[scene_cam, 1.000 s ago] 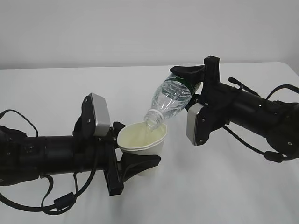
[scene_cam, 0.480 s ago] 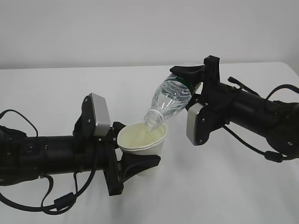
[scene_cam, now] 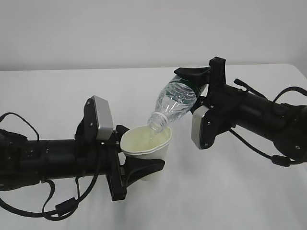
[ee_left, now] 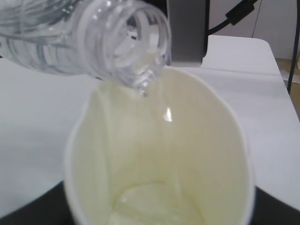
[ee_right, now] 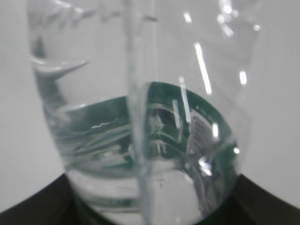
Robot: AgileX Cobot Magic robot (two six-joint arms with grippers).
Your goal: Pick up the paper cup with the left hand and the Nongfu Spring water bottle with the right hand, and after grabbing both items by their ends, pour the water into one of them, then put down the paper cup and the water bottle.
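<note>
My right hand (scene_cam: 197,84) jaws grip the tilted Nongfu Spring water bottle (scene_cam: 175,101), mouth over the paper cup (scene_cam: 146,146) clamped in the left hand (scene_cam: 132,155) jaws; white counter (scene_cam: 230,191) open around.

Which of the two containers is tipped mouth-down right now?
The Nongfu Spring water bottle, tilted neck-down over the paper cup, which stays upright.

Table (scene_cam: 57,91): white top spanning lower frame | Wall (scene_cam: 144,28): plain pale grey filling upper frame | Lighting: falling evenly, soft shadows
</note>
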